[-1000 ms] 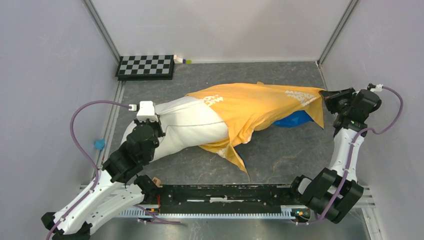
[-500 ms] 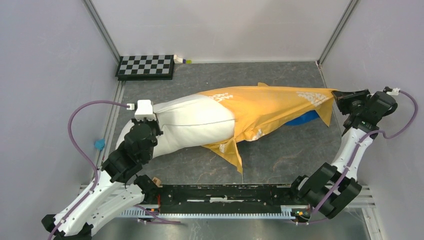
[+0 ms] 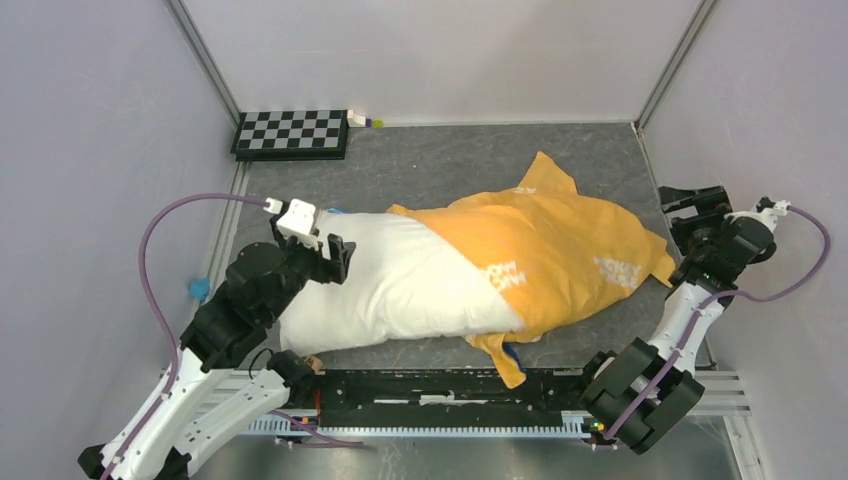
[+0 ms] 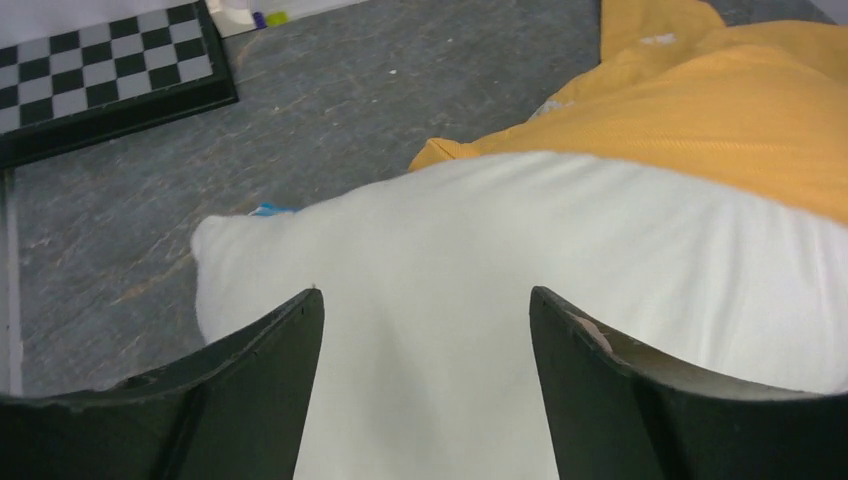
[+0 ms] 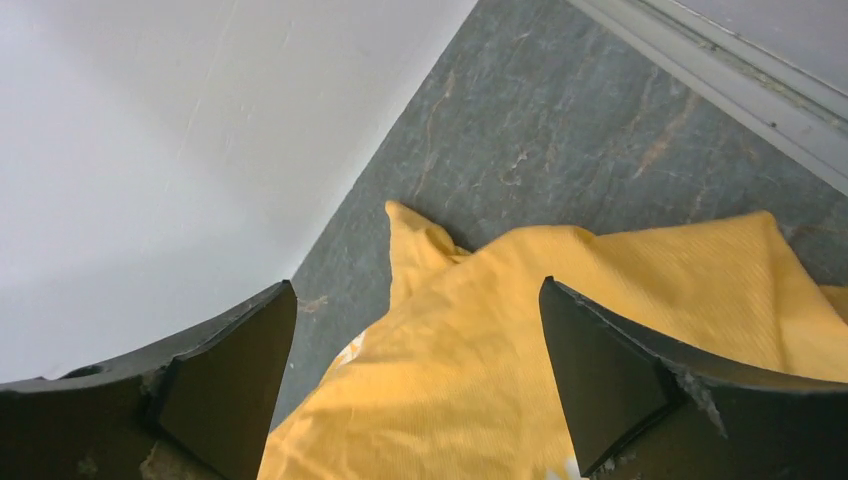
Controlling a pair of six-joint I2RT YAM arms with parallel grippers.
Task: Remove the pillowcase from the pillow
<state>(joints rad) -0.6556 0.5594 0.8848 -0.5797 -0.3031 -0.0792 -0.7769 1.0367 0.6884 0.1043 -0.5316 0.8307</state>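
The plump white pillow [image 3: 400, 290] lies flat on the grey table, its left half bare. The orange-yellow pillowcase [image 3: 545, 250] with white lettering covers its right half, and a thin blue strip shows at the near hem. My left gripper [image 3: 340, 258] is open just above the pillow's left end. In the left wrist view the white pillow [image 4: 520, 260] fills the gap of that gripper [image 4: 425, 295], with the pillowcase [image 4: 740, 120] beyond. My right gripper [image 3: 688, 210] is open beside the pillowcase's right edge. The right wrist view shows that gripper [image 5: 416, 285] over loose orange pillowcase [image 5: 520, 340], gripping nothing.
A checkerboard [image 3: 291, 133] and a small white item [image 3: 362, 120] sit at the back left. A small blue object [image 3: 200, 289] lies by the left wall. Grey walls close three sides, and a black rail [image 3: 450, 385] runs along the near edge.
Both grippers have opened and let go. The pillow and pillowcase, stretched taut between them before, have dropped flat and slack onto the table.
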